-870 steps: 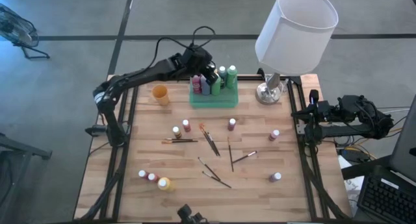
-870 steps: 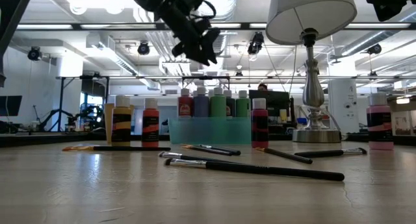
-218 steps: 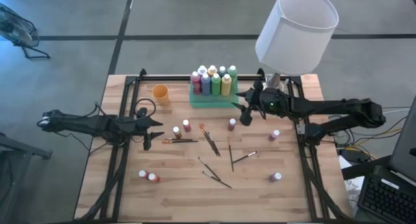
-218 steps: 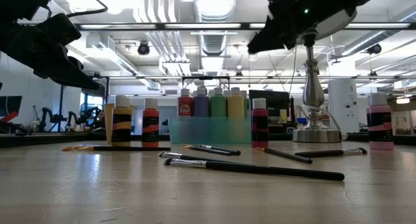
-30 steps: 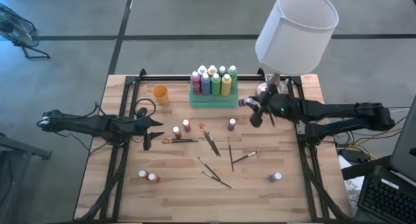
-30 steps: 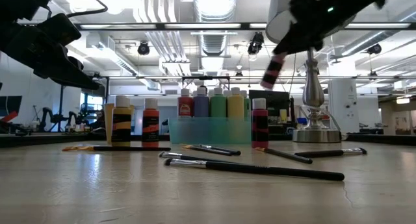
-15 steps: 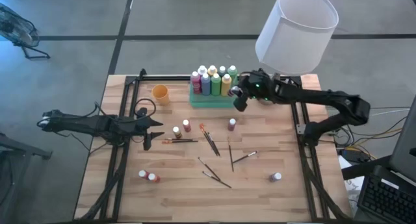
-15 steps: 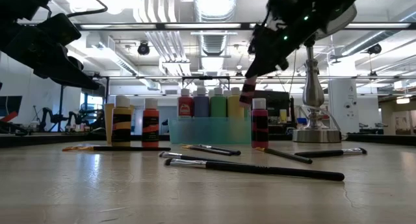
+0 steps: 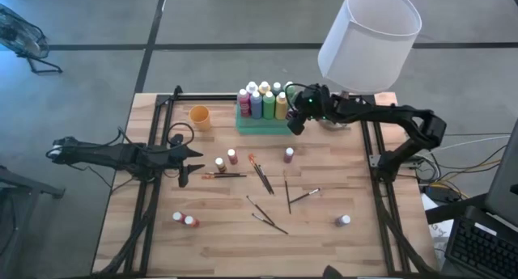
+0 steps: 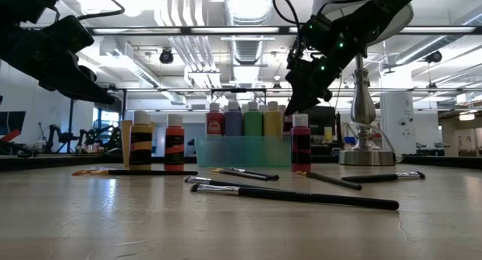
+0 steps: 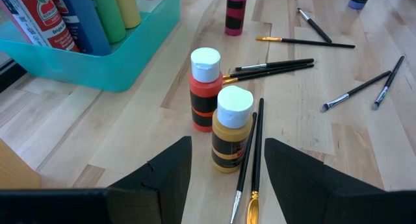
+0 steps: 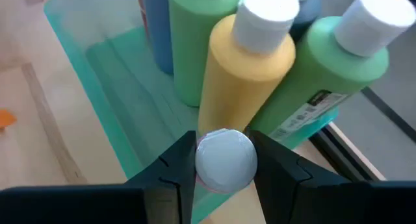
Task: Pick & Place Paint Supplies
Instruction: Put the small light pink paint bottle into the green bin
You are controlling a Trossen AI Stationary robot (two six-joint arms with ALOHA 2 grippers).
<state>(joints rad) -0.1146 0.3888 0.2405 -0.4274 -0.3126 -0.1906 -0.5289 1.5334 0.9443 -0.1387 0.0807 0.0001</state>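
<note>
Above the right end of the green tray (image 9: 265, 124) in the high view, the right gripper (image 9: 296, 117) is hanging beside the upright bottles, while the left gripper (image 9: 184, 161) is waiting at the left of the table, near two loose bottles and a brush. In the low view the right gripper (image 10: 295, 94) is hovering over the tray's right end. In the right wrist view its fingers are pinching a pale-capped paint bottle (image 12: 225, 159) just above the tray's near corner, next to the yellow bottle (image 12: 246, 62); in the left wrist view the left gripper's fingers (image 11: 170, 165) are standing apart, holding nothing.

Held bottle (image 12: 225, 158) body hidden below cap; tray (image 12: 97, 87) cut off.
</note>
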